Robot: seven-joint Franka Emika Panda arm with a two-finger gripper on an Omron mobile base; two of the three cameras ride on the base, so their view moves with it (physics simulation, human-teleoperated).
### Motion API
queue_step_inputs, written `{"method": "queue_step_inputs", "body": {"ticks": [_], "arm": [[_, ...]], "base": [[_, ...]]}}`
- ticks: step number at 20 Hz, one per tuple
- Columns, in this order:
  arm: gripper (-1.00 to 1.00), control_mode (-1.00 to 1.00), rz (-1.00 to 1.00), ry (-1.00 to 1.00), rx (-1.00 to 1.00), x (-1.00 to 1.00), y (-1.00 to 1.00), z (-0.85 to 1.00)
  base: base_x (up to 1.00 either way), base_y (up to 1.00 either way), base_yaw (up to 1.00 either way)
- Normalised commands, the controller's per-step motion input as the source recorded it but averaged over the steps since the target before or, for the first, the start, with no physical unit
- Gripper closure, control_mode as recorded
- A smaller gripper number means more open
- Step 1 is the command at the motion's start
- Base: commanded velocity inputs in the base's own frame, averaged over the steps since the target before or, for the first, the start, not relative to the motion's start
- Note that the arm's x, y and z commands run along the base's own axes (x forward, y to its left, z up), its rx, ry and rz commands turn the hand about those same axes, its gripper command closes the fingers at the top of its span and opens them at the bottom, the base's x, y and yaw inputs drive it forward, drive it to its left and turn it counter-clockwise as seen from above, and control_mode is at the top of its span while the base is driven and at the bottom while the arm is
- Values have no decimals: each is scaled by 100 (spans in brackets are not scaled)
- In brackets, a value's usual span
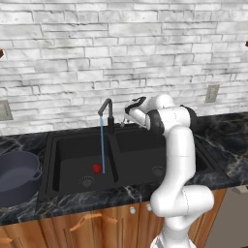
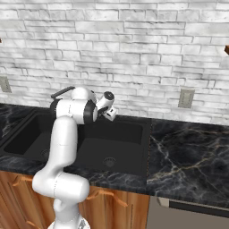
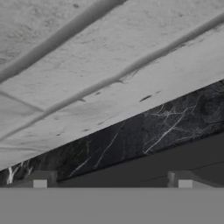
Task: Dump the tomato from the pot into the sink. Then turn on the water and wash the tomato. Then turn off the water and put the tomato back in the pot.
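The tomato lies in the left basin of the black sink, beside that basin's drain. A blue stream of water falls from the black faucet and lands just right of the tomato. The dark blue-grey pot stands upright on the counter left of the sink. My gripper hovers behind the sink's rear rim, just right of the faucet base and close to the wall. In the hand view its fingertips stand wide apart, open, with nothing between them.
A white brick wall rises right behind the gripper, above a strip of black marble counter. The right basin holds just its drain. More counter stretches to the right, with a wall outlet above it.
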Motion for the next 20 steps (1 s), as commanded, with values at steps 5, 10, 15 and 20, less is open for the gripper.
{"method": "queue_step_inputs", "body": {"ticks": [5, 10, 15, 20], "arm": [[-100, -100, 1, 0, 0, 40, 39, 0], [-100, -100, 4, 0, 0, 49, 49, 0], [-100, -100, 7, 0, 0, 57, 53, 5], [-100, -100, 8, 0, 0, 60, 66, 13]], "base": [[0, 0, 0], [0, 0, 0], [0, 0, 0], [0, 0, 0]]}}
